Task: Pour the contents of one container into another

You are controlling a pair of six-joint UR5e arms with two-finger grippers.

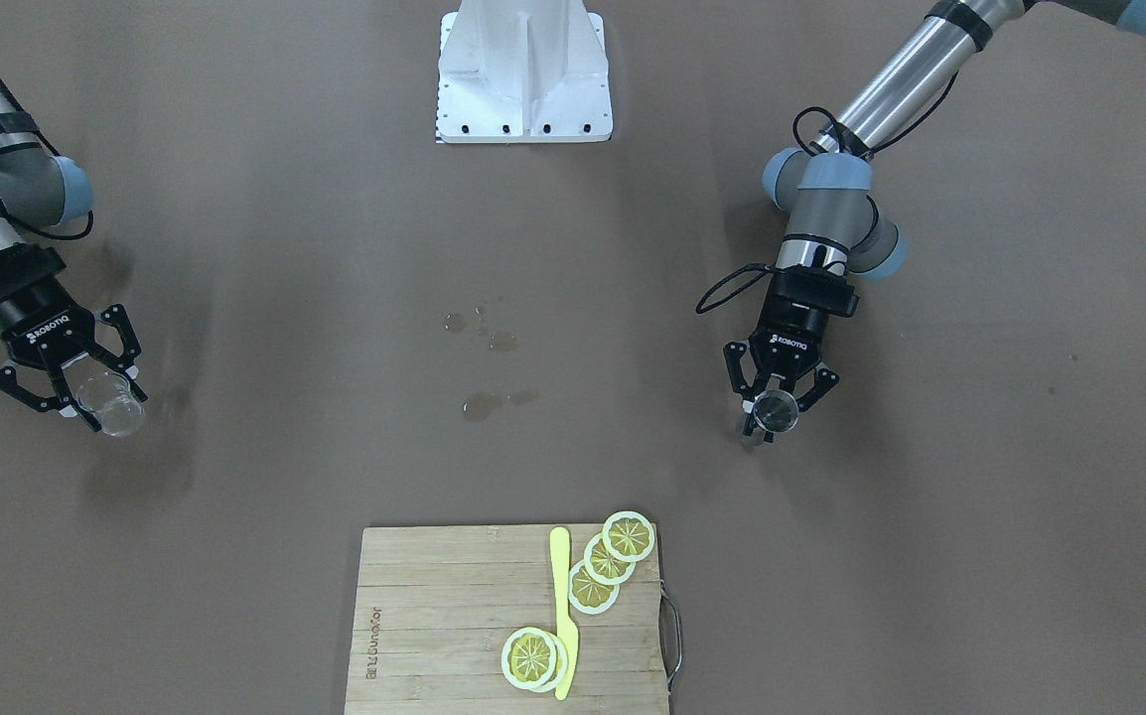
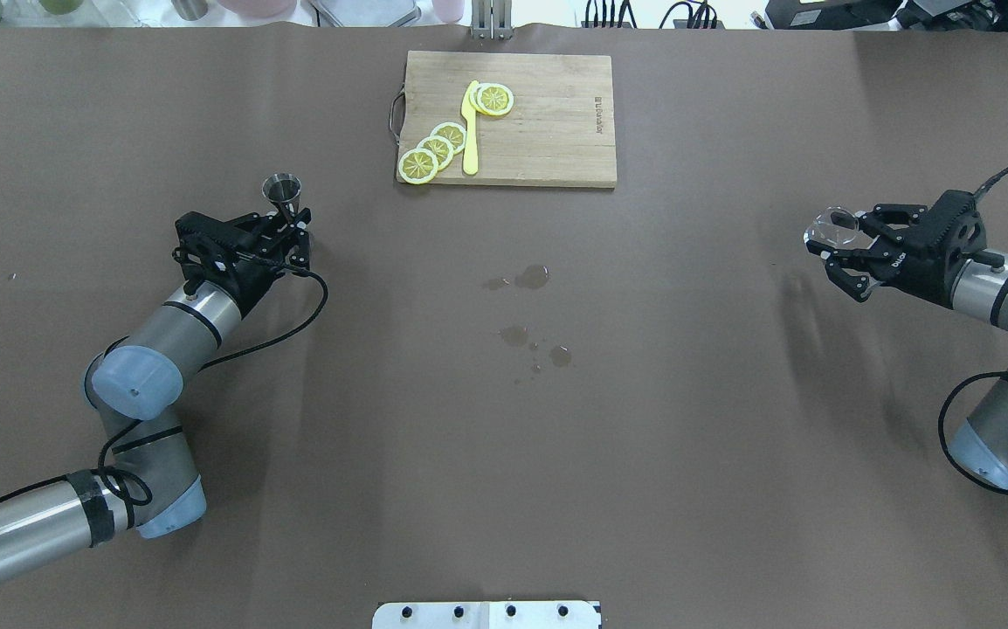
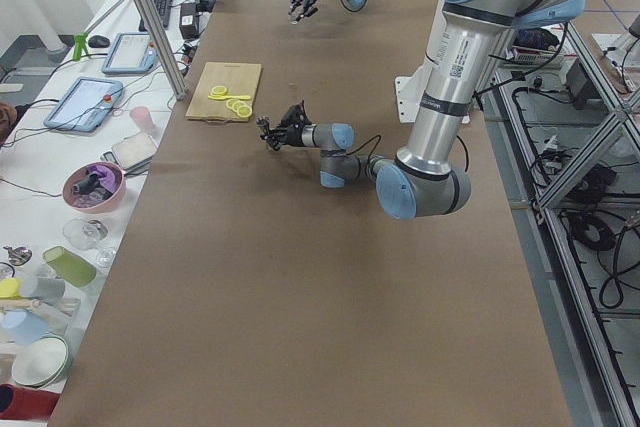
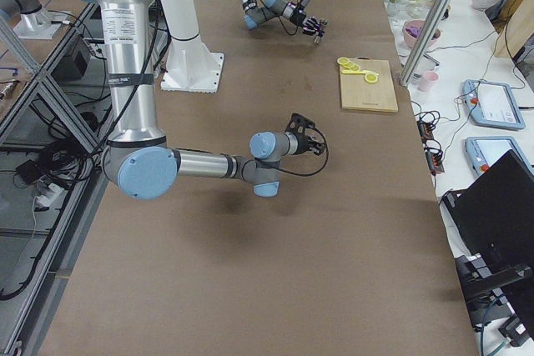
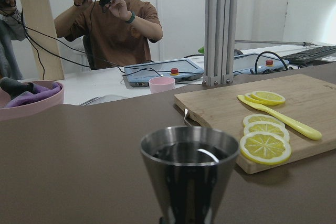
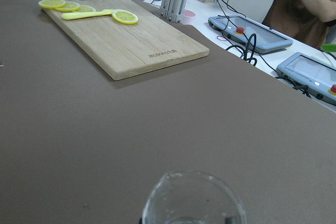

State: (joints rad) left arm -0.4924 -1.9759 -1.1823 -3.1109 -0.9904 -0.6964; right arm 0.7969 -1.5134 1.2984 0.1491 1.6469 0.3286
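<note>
A steel jigger (image 2: 282, 194) stands upright in my left gripper (image 2: 291, 220), which is shut on its narrow waist, left of the cutting board. The left wrist view shows dark liquid inside the jigger (image 5: 189, 157). In the front view the same jigger (image 1: 778, 406) sits between the left gripper's fingers (image 1: 744, 383). Far to the right, my right gripper (image 2: 838, 243) is shut on a clear glass (image 2: 831, 225), held upright above the table and casting a shadow below it. The glass (image 1: 109, 402) looks empty, and its rim (image 6: 192, 199) fills the bottom of the right wrist view.
A wooden cutting board (image 2: 548, 122) with lemon slices (image 2: 434, 150) and a yellow knife (image 2: 470, 131) lies at the table's far edge. Small puddles (image 2: 532, 278) dot the middle of the table. The white robot base (image 1: 523, 74) is at the near edge.
</note>
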